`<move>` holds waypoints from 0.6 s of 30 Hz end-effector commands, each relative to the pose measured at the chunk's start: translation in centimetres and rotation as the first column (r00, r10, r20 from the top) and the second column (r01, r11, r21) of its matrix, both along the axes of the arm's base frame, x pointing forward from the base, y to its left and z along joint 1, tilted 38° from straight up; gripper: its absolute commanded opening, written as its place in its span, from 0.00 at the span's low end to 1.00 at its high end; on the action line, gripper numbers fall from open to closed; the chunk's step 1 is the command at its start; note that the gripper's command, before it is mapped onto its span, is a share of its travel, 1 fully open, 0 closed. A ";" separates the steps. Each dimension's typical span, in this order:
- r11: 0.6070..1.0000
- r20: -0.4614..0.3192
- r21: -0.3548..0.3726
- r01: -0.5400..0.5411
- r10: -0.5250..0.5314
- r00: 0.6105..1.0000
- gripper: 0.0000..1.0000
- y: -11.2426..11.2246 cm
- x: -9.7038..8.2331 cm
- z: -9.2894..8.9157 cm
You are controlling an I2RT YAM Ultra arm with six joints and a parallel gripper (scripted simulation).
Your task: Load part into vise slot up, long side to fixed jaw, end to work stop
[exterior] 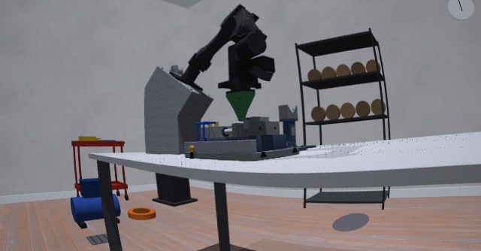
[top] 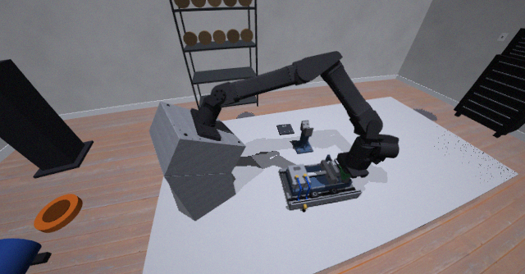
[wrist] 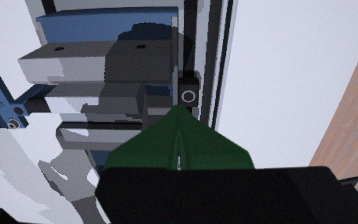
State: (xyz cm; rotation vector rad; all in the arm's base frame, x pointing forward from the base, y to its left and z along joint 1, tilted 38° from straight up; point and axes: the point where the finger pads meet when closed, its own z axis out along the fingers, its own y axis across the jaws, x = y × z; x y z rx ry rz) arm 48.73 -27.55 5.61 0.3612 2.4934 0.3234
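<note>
My gripper [exterior: 241,120] [wrist: 178,112] has green fingers, shut with nothing between them, tips low by the near end of the vise's jaw opening. The part [wrist: 97,100], a grey block, appears to lie lengthwise between the fixed jaw [wrist: 100,60] and the moving jaw [wrist: 102,135]. Its long side looks close along the fixed jaw. Its far end, left in the wrist view, appears at or near the dark work stop rod [wrist: 37,105]; contact cannot be told. Shadow obscures its slot and seating. The infeed plate [top: 285,129] carries no block.
The V-block [top: 305,125] [exterior: 288,112] stands on its blue post behind the vise. The air cylinder [top: 297,173] with blue hoses is at the vise's left end in the top view. A grey rail [top: 324,199] runs along the front.
</note>
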 end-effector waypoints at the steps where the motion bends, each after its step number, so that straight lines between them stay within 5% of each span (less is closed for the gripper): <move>1: 1.000 0.026 -0.017 0.020 -0.019 0.999 0.00 -1.7 -0.3 1.4; 18: 0.999 0.043 -0.031 0.019 -0.018 0.999 0.00 -2.0 -1.6 4.3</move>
